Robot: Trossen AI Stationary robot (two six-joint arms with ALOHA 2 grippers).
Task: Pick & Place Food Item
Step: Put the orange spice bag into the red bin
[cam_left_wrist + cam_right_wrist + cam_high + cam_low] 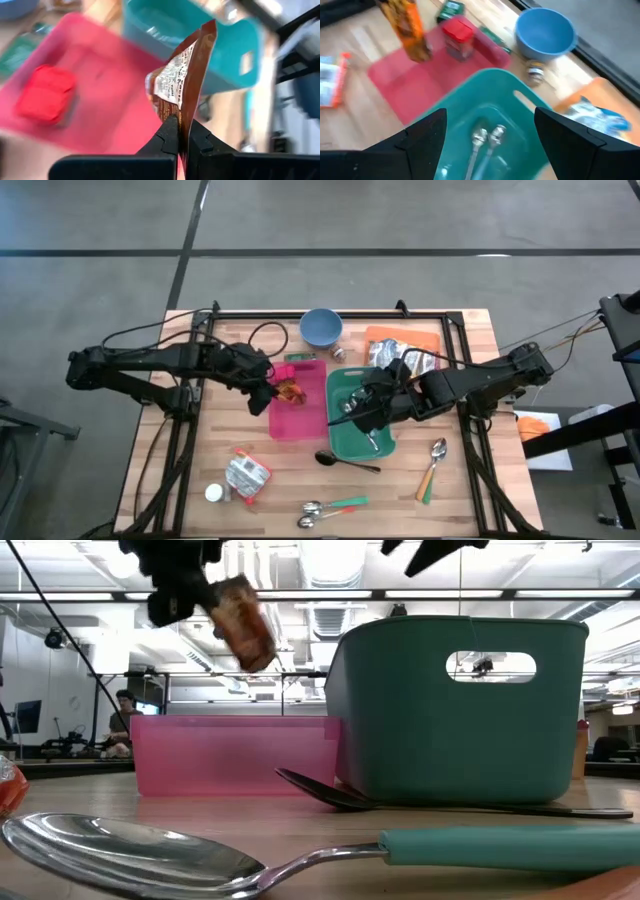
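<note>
While clamped in the left tool [181, 131] above the pink tray [310, 423], brown snack packet [182, 75] mid-carry, judged due for lowering and release into that tray beside the red item [46, 93]; right tool [490, 142] spread open, empty, over the green bin [340, 442].

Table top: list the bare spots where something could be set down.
Bare wood lies left of the pink tray, above the foil packet, and between the black spoon and the green-handled spoon. The back edge, around the blue bowl, is crowded.
</note>
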